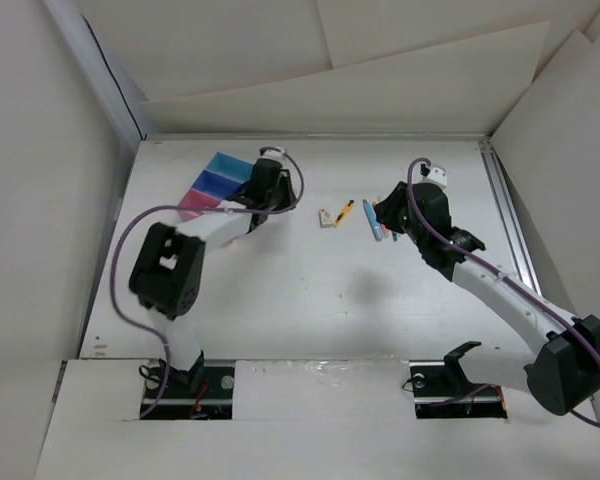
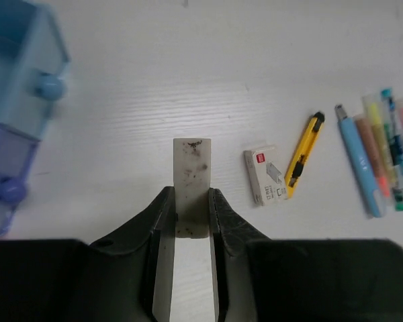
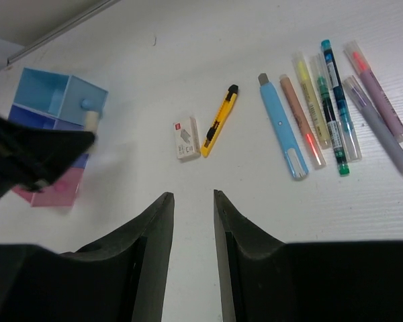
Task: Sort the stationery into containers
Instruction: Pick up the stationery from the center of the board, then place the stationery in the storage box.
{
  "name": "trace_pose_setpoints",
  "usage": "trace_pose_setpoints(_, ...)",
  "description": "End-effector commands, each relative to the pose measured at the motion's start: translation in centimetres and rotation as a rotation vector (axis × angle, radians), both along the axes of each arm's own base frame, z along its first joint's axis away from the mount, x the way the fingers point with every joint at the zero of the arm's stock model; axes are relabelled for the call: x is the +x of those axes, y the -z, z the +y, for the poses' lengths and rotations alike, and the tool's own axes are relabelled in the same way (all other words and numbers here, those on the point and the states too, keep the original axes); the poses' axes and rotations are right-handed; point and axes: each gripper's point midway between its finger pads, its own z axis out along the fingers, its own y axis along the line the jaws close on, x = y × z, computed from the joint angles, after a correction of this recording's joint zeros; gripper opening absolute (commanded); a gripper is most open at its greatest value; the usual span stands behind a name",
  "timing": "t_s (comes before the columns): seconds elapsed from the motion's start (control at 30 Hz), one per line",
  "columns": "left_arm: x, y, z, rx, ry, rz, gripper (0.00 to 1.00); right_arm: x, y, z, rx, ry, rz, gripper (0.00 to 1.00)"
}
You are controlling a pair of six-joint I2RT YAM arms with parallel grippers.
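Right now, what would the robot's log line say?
left claw: shut on eraser | right claw: open, empty | bins: beside left claw | pens: loose, unsorted

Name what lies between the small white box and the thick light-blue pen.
A slim yellow utility knife, lying close beside the small white box, apart from the thick light-blue pen. The right wrist view shows it.
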Motion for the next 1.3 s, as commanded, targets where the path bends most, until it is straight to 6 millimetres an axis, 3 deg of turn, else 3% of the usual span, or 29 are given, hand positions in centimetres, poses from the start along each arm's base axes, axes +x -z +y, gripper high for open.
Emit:
trace_pose_setpoints(0.0,1.0,-10.9,5.7,-0.216,-0.279,-0.223,0.04,0.6,-2.7,0.7,0.032,-0.013,-0.072,0.36)
trace_pose_setpoints(0.03,0.2,-9.1,8.3,-0.233,-0.369,-0.188,0.06,0.6,-2.7,0.7,0.032,-0.013,-0.072,0.36)
trace_pose_setpoints(0.07,-0.2,-8.9,9.9,-0.241,-0.427,-0.187,0.06,0.6,-2.7,0.7,0.032,-0.013,-0.072,0.36)
trace_pose_setpoints(0.1,-0.8,-10.1,11.9,-0.257,-0.498,-0.221,0.07,0.6,-2.7,0.7,0.032,-0.013,-0.072,0.36)
trace_pose_setpoints(0.13,-1.7,-8.0,14.5,-0.241,-0.573,-0.192,0.09,0.6,-2.7,0.7,0.032,-0.013,-0.072,0.36)
trace_pose_setpoints(0.27,-3.3,-5.9,19.6,-0.287,-0.755,-0.173,0.1,0.5,-2.7,1.0,0.032,-0.022,-0.072,0.36)
trace_pose_setpoints(0.47,-2.3,-5.2,20.6,-0.243,-0.808,-0.153,0.12,0.5,-2.7,1.0,0.032,-0.022,-0.072,0.36)
trace_pose_setpoints(0.5,-1.8,-5.8,20.7,-0.244,-0.817,-0.168,0.12,0.5,-2.7,1.0,0.032,-0.022,-0.072,0.36)
trace_pose_setpoints(0.7,-1.6,-5.2,21.5,-0.212,-0.864,-0.16,0.12,0.4,-2.5,1.0,0.028,-0.022,-0.064,0.36)
trace_pose_setpoints(0.83,-1.5,-4.5,22.1,-0.189,-0.877,-0.149,0.25,0.5,-2.9,1.0,0.032,-0.022,-0.072,0.36)
trace_pose_setpoints(1.13,-1.6,-3.5,22.2,-0.175,-0.891,-0.128,0.28,0.5,-2.9,1.0,0.032,-0.022,-0.072,0.36)
trace_pose_setpoints(1.23,-1.8,-3.5,22.0,-0.182,-0.879,-0.122,0.35,0.5,-2.9,1.0,0.032,-0.022,-0.072,0.36)
trace_pose_setpoints(1.27,-1.5,-4.7,21.3,-0.202,-0.848,-0.158,0.37,0.5,-2.9,1.0,0.032,-0.022,-0.072,0.36)
